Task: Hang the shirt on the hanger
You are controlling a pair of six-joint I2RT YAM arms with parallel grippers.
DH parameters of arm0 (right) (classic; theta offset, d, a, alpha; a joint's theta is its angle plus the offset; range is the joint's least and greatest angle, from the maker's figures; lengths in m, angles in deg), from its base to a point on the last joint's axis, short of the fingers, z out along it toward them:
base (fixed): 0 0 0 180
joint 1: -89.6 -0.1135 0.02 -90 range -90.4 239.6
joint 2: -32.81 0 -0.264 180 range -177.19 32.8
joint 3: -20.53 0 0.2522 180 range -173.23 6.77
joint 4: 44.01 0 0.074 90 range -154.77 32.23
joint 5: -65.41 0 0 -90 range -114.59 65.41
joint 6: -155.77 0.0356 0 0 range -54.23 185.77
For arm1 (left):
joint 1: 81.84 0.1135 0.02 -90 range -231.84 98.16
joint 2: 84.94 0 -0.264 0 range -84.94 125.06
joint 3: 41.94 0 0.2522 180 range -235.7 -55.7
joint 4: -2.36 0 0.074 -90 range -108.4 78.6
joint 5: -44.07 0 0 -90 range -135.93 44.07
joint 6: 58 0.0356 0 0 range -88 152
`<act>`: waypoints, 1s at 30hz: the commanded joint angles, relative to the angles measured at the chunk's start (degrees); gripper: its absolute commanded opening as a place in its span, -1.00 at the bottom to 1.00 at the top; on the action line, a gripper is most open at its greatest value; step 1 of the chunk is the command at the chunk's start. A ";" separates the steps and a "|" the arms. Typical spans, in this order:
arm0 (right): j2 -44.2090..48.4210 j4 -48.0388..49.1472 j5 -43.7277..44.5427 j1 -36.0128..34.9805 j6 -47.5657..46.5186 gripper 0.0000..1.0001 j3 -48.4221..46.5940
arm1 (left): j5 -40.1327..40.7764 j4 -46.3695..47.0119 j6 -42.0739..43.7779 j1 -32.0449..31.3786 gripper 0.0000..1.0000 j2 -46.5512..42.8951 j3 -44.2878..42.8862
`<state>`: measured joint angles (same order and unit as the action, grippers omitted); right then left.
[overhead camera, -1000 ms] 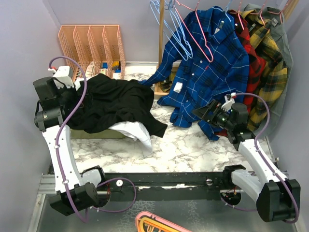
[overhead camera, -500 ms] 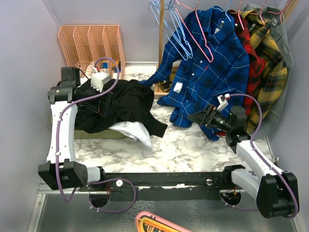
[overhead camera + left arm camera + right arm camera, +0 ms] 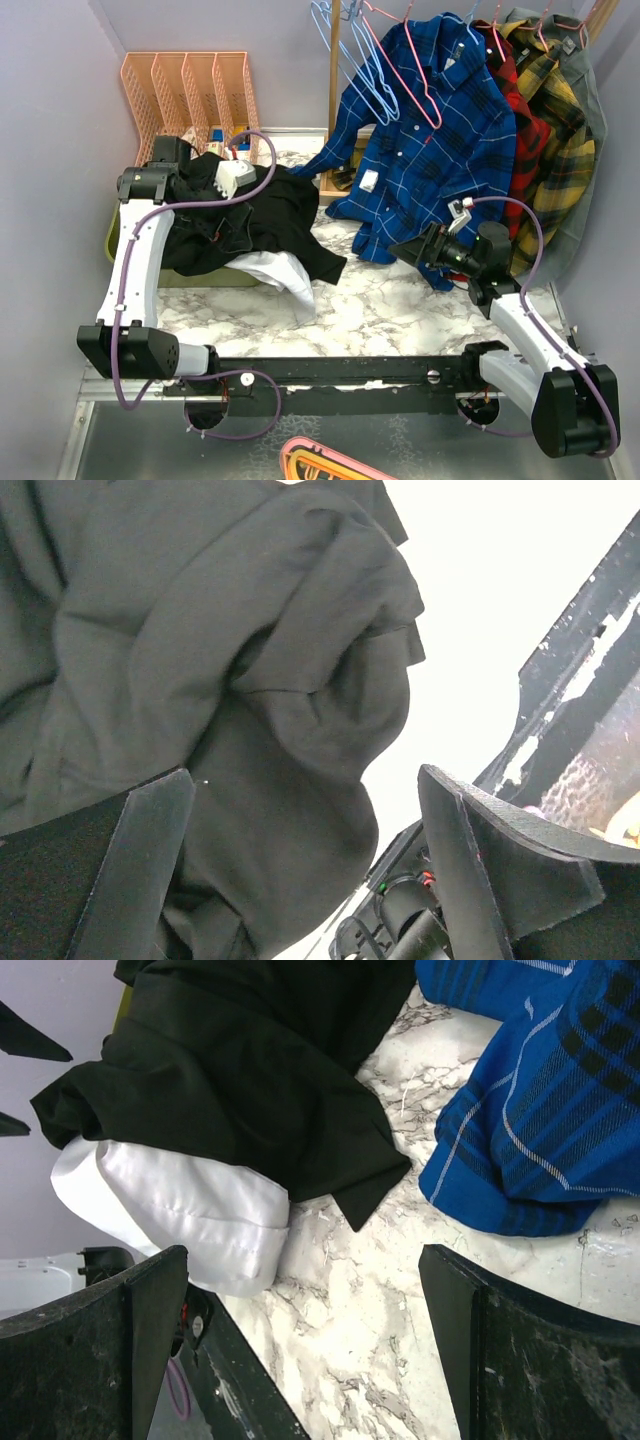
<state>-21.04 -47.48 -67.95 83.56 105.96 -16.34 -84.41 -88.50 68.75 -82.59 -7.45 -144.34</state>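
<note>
Currently hovering just over the shirt (image 3: 250,215) with the left fingers (image 3: 135,880) spread apart, pinching nothing. Lying heaped at the left of the bench (image 3: 400,305), partly covering a white garment (image 3: 285,275). Holding the right fingers (image 3: 150,1330) spread above the marble. Showing the hanger (image 3: 436,122) hooked at the back, against a blue plaid shirt (image 3: 450,170).
</note>
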 commanded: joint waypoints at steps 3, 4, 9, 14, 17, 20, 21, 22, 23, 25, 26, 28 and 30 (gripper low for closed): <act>-1.93 3.06 -2.49 -0.17 0.17 1.00 0.87 | -2.25 -0.80 -0.39 -5.74 0.98 -0.83 1.32; -2.18 3.46 -2.64 -0.19 0.35 1.00 0.94 | -0.89 0.61 -1.92 -6.54 0.98 -1.22 2.24; -2.68 4.84 -3.49 -0.19 1.50 1.00 1.49 | 8.01 6.85 -6.07 -7.85 0.23 -2.05 5.01; -1.48 5.51 -5.45 -0.16 1.97 0.99 0.30 | 9.99 7.70 -6.10 -8.10 -0.28 -1.54 3.61; -0.01 5.67 -6.55 -1.23 0.67 0.93 -2.47 | 9.71 6.75 -6.49 -8.50 -1.00 -1.21 -0.77; -0.48 2.30 -3.15 -8.03 -4.69 0.90 -10.79 | 6.26 2.05 -4.53 -9.37 -1.00 -1.18 -9.71; -1.46 0.12 0.19 -12.21 -7.72 0.91 -14.43 | 4.98 0.53 -3.83 -9.48 -1.00 -1.25 -13.02; -2.86 -1.81 4.13 -16.75 -11.07 0.91 -18.58 | 3.85 -0.69 -3.25 -9.52 -1.00 -1.33 -15.65; -4.81 -3.37 8.36 -21.59 -14.24 0.93 -22.44 | 2.93 -1.87 -2.92 -9.59 -1.00 -1.33 -18.02; -9.49 -4.13 13.70 -28.22 -19.06 1.00 -29.34 | 1.64 -3.86 -2.41 -9.70 -1.00 -0.93 -21.91; -11.96 -3.46 15.25 -30.07 -20.43 0.99 -32.08 | 1.42 -4.08 -2.58 -9.70 -1.00 -1.05 -22.58; -17.03 -1.04 16.72 -32.60 -22.17 0.99 -37.21 | 1.39 -3.96 -2.59 -9.73 -1.00 -1.91 -22.67; -22.60 1.23 16.26 -34.08 -23.23 0.99 -41.92 | 1.39 -3.54 -2.60 -9.79 -1.00 -2.78 -21.91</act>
<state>-34.02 -48.05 -58.92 52.50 90.57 -50.64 -79.95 -89.11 65.01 -92.03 -9.08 -166.22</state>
